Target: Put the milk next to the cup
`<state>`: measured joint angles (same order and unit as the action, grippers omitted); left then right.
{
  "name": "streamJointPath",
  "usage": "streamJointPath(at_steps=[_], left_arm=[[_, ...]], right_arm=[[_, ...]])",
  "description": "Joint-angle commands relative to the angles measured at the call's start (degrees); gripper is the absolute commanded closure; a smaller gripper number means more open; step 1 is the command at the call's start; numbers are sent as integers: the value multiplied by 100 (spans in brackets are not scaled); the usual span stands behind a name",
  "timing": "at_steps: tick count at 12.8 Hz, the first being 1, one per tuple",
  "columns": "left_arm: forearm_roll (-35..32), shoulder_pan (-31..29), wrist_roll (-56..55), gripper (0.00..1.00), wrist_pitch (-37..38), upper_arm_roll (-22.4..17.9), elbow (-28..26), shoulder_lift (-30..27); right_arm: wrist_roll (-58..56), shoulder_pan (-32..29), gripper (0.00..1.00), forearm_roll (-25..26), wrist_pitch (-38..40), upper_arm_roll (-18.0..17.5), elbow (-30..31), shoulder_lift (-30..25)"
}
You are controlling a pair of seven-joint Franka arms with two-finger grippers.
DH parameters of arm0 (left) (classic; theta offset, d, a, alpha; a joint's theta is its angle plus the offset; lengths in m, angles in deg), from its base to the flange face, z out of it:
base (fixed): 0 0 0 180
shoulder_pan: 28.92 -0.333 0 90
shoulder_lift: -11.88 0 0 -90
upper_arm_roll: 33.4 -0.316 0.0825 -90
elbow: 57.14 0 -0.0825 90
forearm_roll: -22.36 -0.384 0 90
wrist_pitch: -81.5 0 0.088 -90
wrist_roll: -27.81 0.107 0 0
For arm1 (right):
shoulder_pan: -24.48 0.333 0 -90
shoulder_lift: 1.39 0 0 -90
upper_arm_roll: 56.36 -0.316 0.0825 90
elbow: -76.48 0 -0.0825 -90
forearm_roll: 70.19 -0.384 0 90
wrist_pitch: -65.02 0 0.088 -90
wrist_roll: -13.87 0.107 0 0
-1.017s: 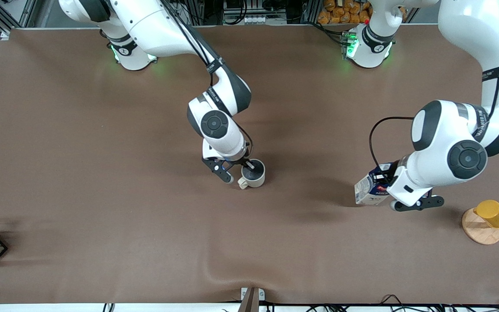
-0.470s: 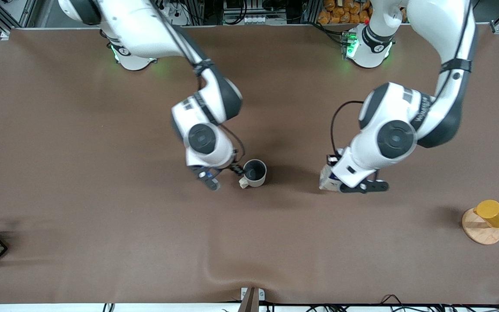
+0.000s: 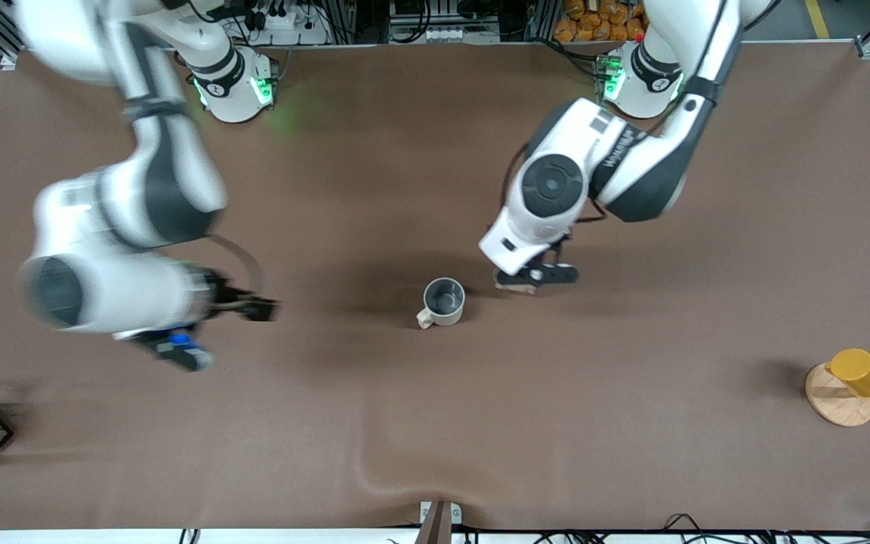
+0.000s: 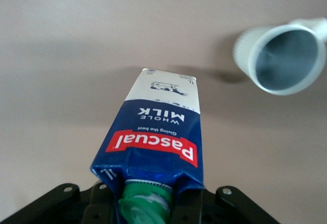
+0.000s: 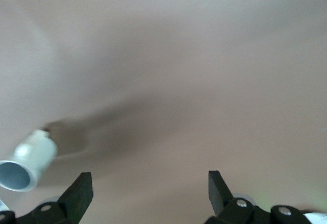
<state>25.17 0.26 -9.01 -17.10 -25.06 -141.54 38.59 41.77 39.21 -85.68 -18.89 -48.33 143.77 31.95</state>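
The left gripper [image 3: 537,275] gripped the milk [image 4: 161,132] by its capped top, carton hanging above the table just beside the cup [image 3: 443,301] (toward the left arm's end). The right gripper [image 3: 212,325], fingers spread and empty, hung well clear toward its own end.

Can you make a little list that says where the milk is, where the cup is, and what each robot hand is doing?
milk: held by the left end effector, carried above the table beside the cup
cup: upright on the table, empty, nothing touching it
right end effector: open, holding nothing, over the table toward the right arm's end
milk placed: not yet
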Motion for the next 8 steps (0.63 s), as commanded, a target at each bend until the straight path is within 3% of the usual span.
streamJointPath(at_steps=[1, 4, 8], left_arm=[[439, 288, -482, 100, 113, -52, 685, 455], [544, 667, -1168, 100, 87, -25, 1213, 974], [651, 914, -1399, 100, -211, -96, 1373, 1239]], right_arm=[[-1694, -977, 0, 28, 112, -136, 241, -56], [-3095, -1498, 0, 1010, -194, -153, 232, -38], [-4033, -2050, 0, 1065, -161, -144, 328, -450]])
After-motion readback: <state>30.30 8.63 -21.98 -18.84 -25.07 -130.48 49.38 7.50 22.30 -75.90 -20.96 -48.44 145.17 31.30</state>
